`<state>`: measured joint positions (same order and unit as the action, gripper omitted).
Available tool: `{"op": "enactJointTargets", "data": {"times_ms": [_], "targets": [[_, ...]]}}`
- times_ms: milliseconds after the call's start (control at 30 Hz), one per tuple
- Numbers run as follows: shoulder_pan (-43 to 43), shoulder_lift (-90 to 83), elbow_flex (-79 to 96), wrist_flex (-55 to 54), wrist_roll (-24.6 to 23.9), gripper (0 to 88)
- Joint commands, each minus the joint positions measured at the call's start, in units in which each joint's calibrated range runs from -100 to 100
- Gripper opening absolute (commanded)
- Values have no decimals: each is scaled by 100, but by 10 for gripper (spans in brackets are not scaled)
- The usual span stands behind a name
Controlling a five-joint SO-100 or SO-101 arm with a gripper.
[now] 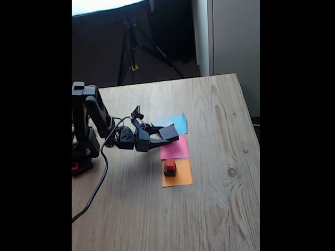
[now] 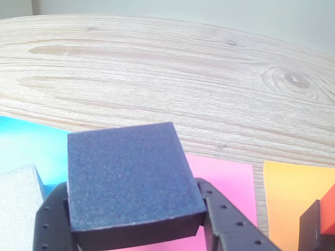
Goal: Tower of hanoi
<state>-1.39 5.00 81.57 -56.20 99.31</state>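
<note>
Mid-frame in the fixed view, I see my gripper [image 1: 168, 134] pinching the medium black block [image 1: 168, 132] above the pink square [image 1: 175, 149].

Open wooden table [image 1: 220, 209] right of the squares; cube stack [image 1: 170, 167] on orange.

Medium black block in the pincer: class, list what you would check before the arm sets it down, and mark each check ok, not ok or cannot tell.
1. Pincer shut on the medium black block: ok.
2. Block lifted off the paper, fixed view: ok.
3. Pink paper square bare to take it: ok.
4. Tiny red cube sits on the small black cube, on the orange paper square: ok.
5. Large flat grey block stays on the blue paper square: ok.
6. Block centred over pink: cannot tell.
</note>
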Motion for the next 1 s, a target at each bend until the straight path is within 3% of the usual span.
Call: {"op": "enactJointTargets", "data": {"times_ms": [0, 133, 267, 433, 600, 967], "targets": [[-82, -1340, 24, 1157, 69, 171], [-132, -2332, -194, 2589, 69, 175], [-174, -3278, -966, 4742, 69, 175], [-258, -4028, -2748, 7931, 3, 176], [-375, -4263, -4676, 10295, -165, 172], [-960, -4232, -8030, 13176, -867, 170]]}}
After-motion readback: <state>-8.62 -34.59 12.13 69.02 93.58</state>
